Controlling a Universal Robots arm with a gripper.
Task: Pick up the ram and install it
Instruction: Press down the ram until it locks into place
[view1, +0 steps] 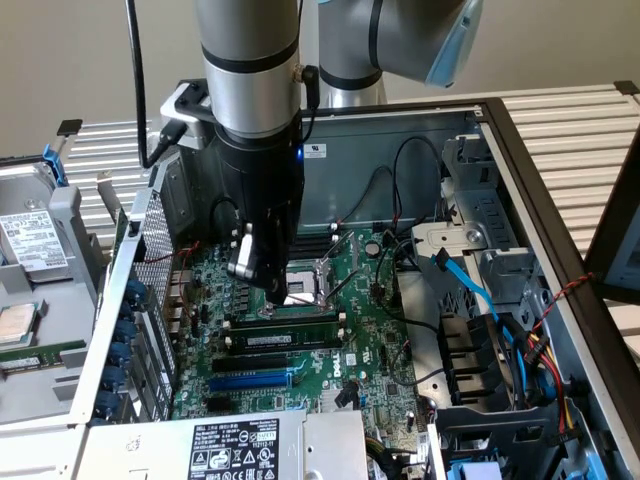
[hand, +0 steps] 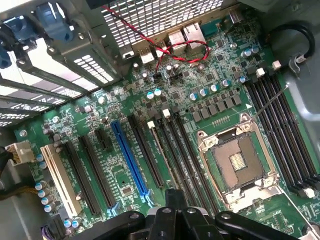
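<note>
Exterior view, left to right: side tray (view1: 40, 360) with loose parts, then the open case; motherboard (view1: 370, 330) lies flat inside. Gripper (view1: 268, 290) sits low over the board beside the CPU socket (view1: 310, 280), jaws fully closed, nothing seen between them. The ram (view1: 290, 318) already stands in a slot just below the fingertips, apparently seated. Risk, as a judgement: closed fingers this close could clip the stick or socket if the arm shifts sideways.

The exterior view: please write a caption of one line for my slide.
Shut gripper hovering low over the motherboard of an open computer case, just above a ram seated in its slot beside the CPU socket.
</note>
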